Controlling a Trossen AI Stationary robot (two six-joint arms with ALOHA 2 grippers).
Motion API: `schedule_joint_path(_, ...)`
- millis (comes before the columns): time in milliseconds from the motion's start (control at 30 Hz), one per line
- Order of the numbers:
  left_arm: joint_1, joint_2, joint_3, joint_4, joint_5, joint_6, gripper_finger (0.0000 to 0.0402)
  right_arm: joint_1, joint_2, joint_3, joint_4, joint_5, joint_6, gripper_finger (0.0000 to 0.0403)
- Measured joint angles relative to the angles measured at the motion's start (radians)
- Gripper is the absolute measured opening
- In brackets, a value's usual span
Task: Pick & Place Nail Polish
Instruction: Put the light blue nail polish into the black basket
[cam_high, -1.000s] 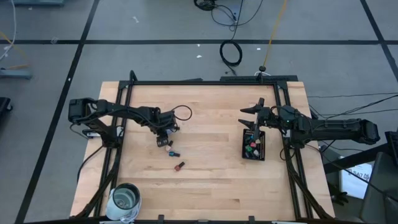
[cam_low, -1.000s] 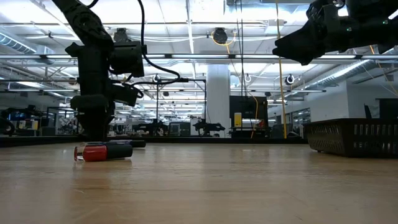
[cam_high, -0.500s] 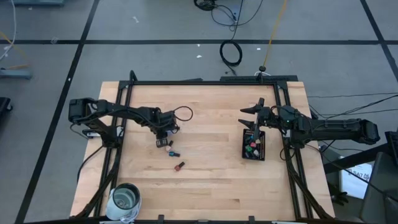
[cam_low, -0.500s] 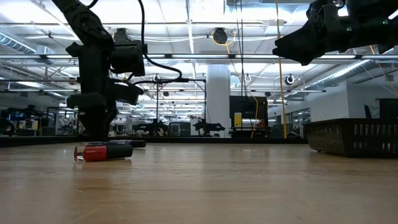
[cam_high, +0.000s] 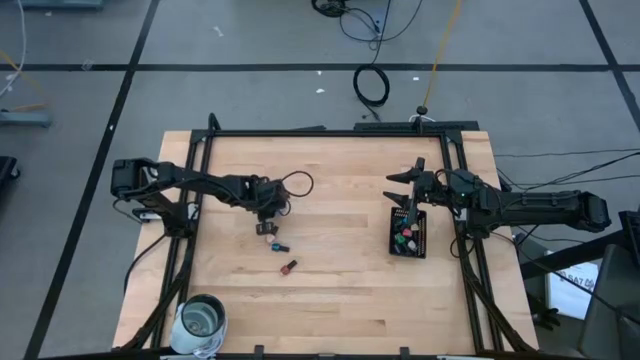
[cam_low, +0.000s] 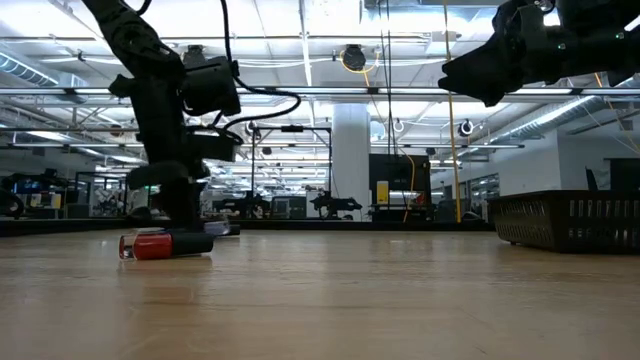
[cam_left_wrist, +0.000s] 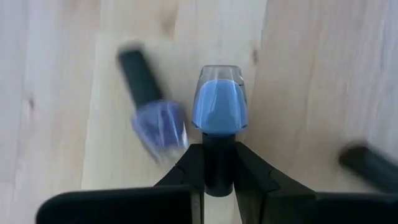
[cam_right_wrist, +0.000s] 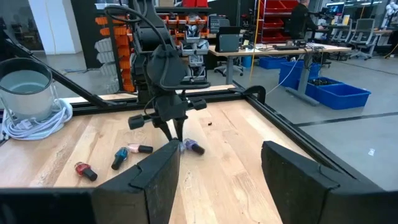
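Looking down on our setup, biggest stuff first:
Table: the wooden table (cam_high: 340, 280) has both arms reaching in from opposite sides.
Pail: our big metal pail (cam_high: 202, 322) sits at the near left corner, well apart from everything else.
Tray: the black tray (cam_high: 420, 243) is on the right side with a few bottles inside, red and green ones as far as we can tell.
Right gripper: the right gripper (cam_high: 405, 188) hangs above the far end of the tray, fingers spread wide, nothing between them.
Left gripper: the left gripper (cam_left_wrist: 219, 163) is down at the tabletop left of centre, pinched tight on the dark cap of the light blue bottle (cam_left_wrist: 219, 106).
Purple bottle: we see a purple bottle (cam_left_wrist: 158, 121) lying on the wood just beside the blue one.
Loose bottles: a blue bottle (cam_high: 280, 246) and a red bottle (cam_high: 289, 267) lie on the table nearer the front edge.
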Motion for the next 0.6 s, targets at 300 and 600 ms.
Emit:
schedule_joint_path(300, -0.034, -0.035, 0.0, 0.183, 0.127, 0.001, 0.0038, 0.0, 0.003, 0.0, -0.031, 0.0, 0.019, 0.0212)
schedule_joint_path(600, -0.052, -0.037, 0.001, 0.639, 0.296, -0.066, 0.0042, 0.0, 0.042, 0.001, -0.028, 0.003, 0.016, 0.0212)
